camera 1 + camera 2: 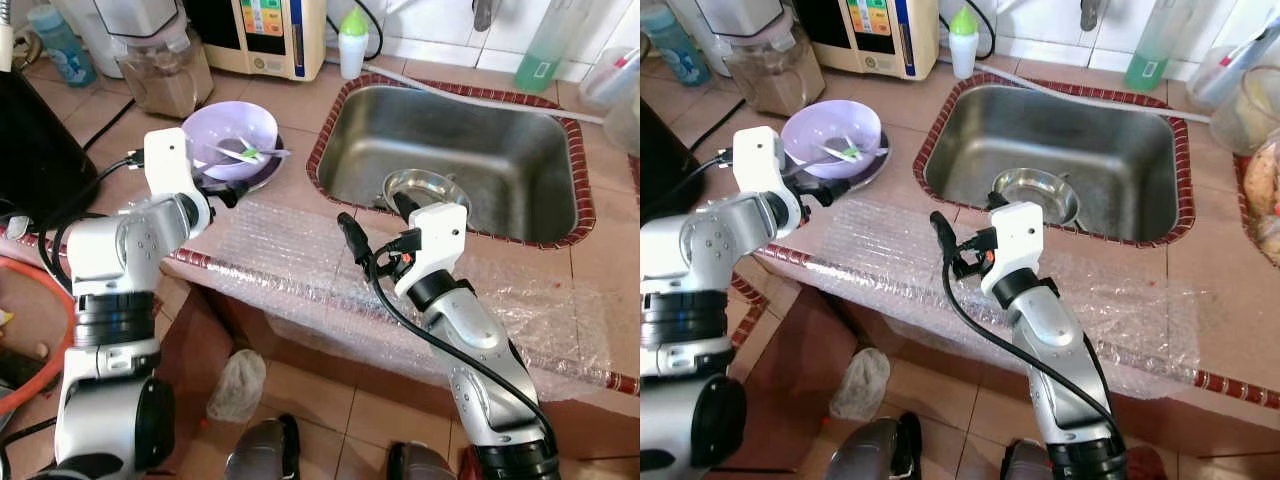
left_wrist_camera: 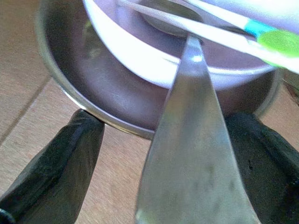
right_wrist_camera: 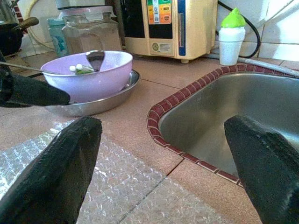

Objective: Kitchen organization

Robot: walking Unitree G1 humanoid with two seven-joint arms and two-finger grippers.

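Observation:
A purple bowl (image 1: 232,135) stands on a steel plate (image 1: 262,178) on the tiled counter, left of the sink (image 1: 450,150). A metal spoon (image 2: 191,140) and a white utensil with a green and blue handle (image 1: 245,153) lie in the bowl. My left gripper (image 1: 228,190) is at the plate's near rim, open. The spoon's handle sticks out between its fingers (image 2: 60,163). My right gripper (image 1: 375,218) hovers open over the counter at the sink's front edge, holding nothing. A small steel bowl (image 1: 418,187) sits in the sink just beyond it.
Bubble wrap (image 1: 290,260) covers the counter's front strip. At the back stand a beige appliance (image 1: 265,30), a glass jar (image 1: 165,60), a white bottle with a green cap (image 1: 352,40) and a green bottle (image 1: 540,60). A plastic bag (image 1: 235,385) lies on the floor.

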